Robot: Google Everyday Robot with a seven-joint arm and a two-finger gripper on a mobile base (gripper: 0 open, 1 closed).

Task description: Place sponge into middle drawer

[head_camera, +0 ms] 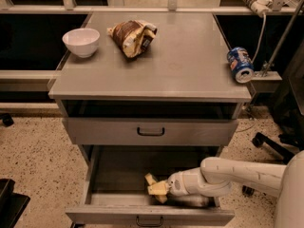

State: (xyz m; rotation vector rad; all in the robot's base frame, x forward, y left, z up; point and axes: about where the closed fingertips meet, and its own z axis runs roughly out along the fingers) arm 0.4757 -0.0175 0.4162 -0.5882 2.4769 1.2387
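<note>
The middle drawer (114, 177) of the grey cabinet is pulled open, and its flat grey floor shows. My white arm reaches in from the right. My gripper (156, 187) is low inside the drawer, close to the floor, about midway across and near the front wall. Something pale yellow shows at its tip. I cannot make out the sponge's dark green face, so I cannot say whether the sponge is held or lies under the gripper.
The second-tier drawer (151, 131) above is shut. On the cabinet top are a white bowl (81, 42), a brown and yellow snack bag (132, 36) and a blue can (240, 64) on its side at the right edge. A chair base (270, 146) stands to the right.
</note>
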